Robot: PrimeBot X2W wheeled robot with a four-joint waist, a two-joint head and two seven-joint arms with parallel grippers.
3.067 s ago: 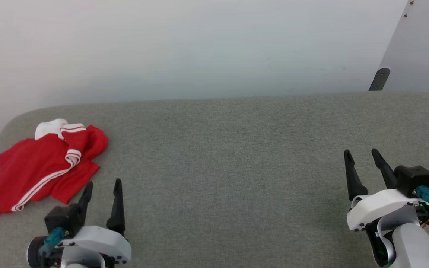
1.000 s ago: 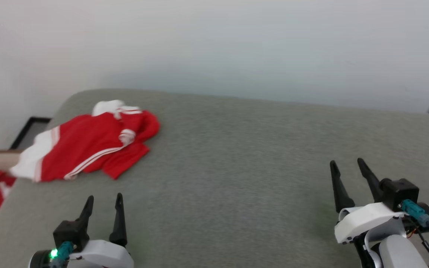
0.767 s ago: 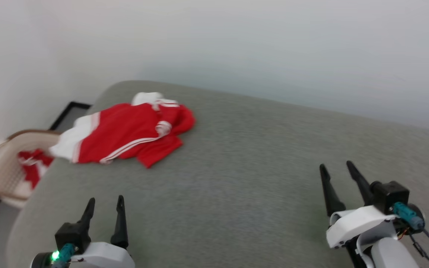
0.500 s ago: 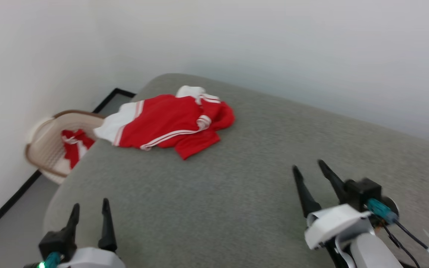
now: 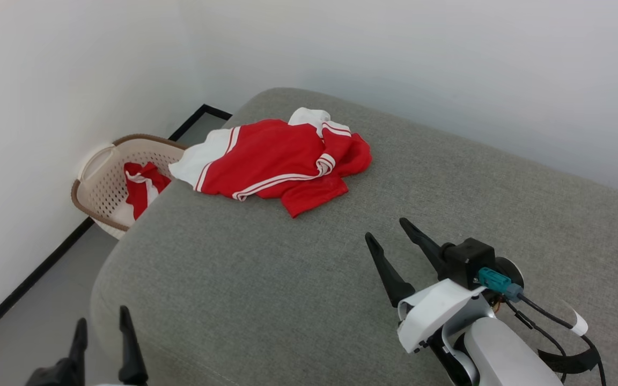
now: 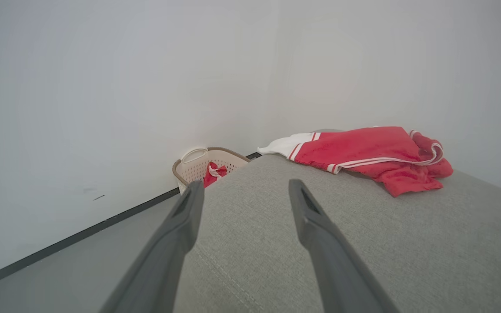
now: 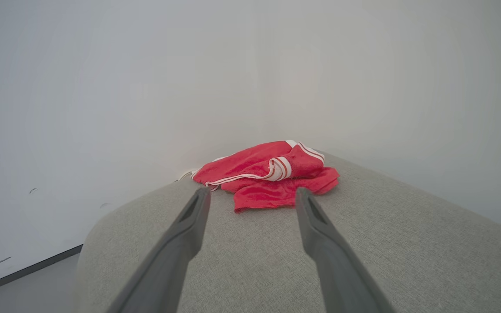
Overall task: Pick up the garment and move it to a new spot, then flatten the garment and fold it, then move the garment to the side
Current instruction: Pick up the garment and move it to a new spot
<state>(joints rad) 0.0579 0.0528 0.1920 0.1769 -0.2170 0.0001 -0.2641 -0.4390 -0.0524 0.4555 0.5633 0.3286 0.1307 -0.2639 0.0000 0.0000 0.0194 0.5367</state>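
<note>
1. I am seeing the left gripper (image 5: 101,316) cut off at the head view's bottom edge, its fingers standing apart and empty.
2. The right gripper (image 5: 385,228) is hovering over the grey cushion (image 5: 287,279), fingers spread, gripping nothing.
3. One red-and-white jersey (image 5: 277,161) is lying crumpled at the cushion's far left corner, its folds hiding part of it.
4. One cream basket (image 5: 102,185) is sitting on the floor beside that corner, with a second red cloth (image 5: 138,187) partly showing inside.

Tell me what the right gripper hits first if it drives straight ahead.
Probably the red jersey, its near flap dead ahead of the open right gripper. The grey cushion below might touch first; depth is unclear.
</note>
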